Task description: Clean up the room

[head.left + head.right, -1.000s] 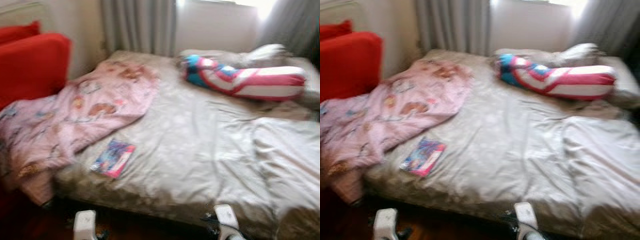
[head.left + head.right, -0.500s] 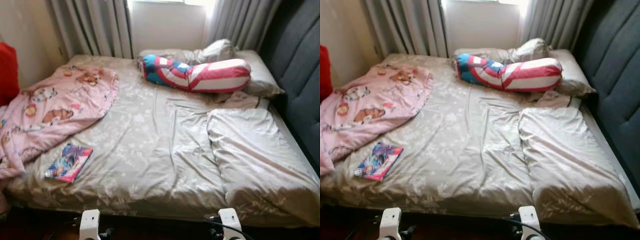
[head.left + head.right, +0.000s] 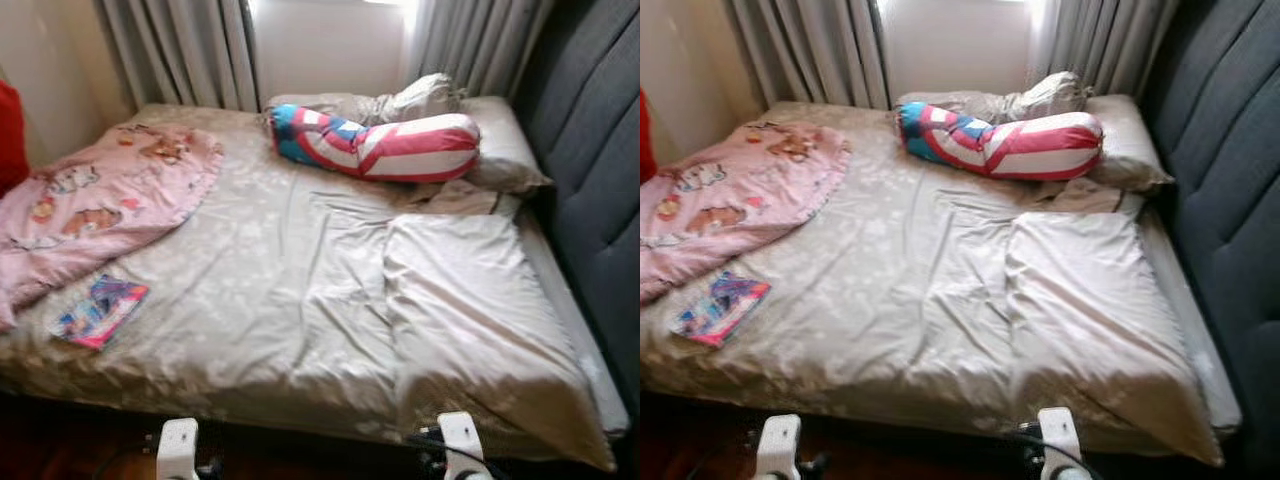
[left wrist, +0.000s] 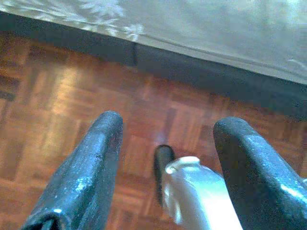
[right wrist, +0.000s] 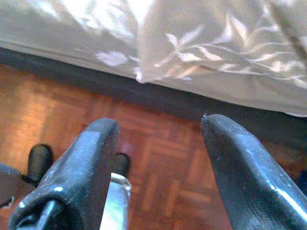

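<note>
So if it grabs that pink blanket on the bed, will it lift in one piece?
Probably yes. The pink blanket lies crumpled in soft folds, so it would likely sag and trail from one pinch point. It looks thin, so probably light. One end hangs off the bed, so it may slide.

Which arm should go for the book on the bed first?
Probably the left. The book lies near the bed's left front corner, by the pink blanket, closer to the left gripper. Both grippers hang open, empty, above the floor.

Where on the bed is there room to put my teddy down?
The widest bare sheet lies between the pink blanket and the folded duvet. It is crowded at the head, by the striped pillow, and at the book.
</note>
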### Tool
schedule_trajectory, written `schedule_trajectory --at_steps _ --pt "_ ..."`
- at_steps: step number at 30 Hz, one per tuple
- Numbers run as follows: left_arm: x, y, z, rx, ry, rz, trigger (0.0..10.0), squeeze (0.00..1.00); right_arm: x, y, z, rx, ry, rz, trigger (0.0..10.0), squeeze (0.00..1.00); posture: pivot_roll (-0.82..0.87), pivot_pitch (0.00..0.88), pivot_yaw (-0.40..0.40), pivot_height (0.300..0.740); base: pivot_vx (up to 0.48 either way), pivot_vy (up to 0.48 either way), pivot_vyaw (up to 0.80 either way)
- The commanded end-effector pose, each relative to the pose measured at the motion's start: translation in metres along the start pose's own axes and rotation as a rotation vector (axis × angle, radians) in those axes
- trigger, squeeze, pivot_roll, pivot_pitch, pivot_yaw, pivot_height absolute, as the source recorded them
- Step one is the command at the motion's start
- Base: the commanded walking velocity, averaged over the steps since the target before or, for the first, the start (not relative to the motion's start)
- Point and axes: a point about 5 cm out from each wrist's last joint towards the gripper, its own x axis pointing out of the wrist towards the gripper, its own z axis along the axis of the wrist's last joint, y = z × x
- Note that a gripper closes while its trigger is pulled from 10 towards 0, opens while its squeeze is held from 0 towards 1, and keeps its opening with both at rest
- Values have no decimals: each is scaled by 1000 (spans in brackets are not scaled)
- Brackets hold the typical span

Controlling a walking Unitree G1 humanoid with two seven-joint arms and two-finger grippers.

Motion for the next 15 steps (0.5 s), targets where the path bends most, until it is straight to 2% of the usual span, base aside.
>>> schedule_trajectory --at_steps 1,15 --pt "-1 5 -3 14 24 12 10000 0 1 6 3 18 -11 10 10000 0 30 0 -14 740 0 -375 0" --pt "-1 7 -1 28 22 9 10000 0 2 7 5 35 -17 5 10000 0 25 0 -10 740 0 -373 0"
